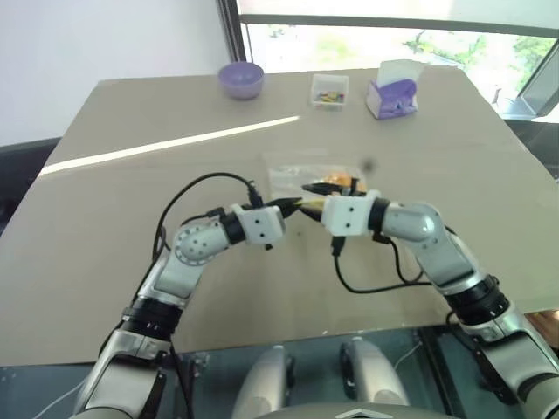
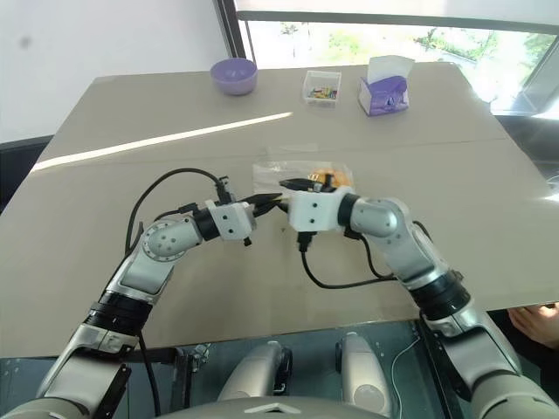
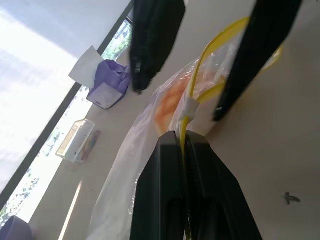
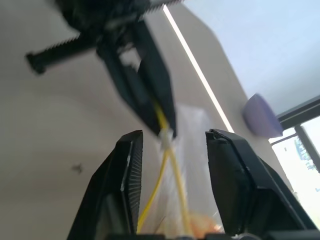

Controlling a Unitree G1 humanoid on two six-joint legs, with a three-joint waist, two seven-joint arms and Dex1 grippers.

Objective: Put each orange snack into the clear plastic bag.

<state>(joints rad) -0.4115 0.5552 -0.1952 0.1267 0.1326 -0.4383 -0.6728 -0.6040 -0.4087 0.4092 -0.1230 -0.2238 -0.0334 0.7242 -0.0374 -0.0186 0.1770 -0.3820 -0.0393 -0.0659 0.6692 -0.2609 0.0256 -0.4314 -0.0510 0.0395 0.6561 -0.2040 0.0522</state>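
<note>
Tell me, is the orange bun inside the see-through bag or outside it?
Inside. The orange bun shows through the clear plastic bag, below the bag's yellow strip, which the left gripper pinches.

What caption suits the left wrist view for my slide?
Left gripper shut on clear plastic bag's yellow strip, orange bun inside, open right gripper opposite.

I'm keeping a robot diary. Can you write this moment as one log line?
left gripper: shut on clear plastic bag's yellow strip | right gripper: open around strip | orange snack: inside bag

Far edge of beige tabletop (image 1: 105, 262), L to R: purple bowl (image 1: 240, 79), small clear box (image 1: 330, 90), purple tissue box (image 1: 392, 90). Clear plastic zip bag (image 2: 301, 175) mid-table, before my claws.
</note>
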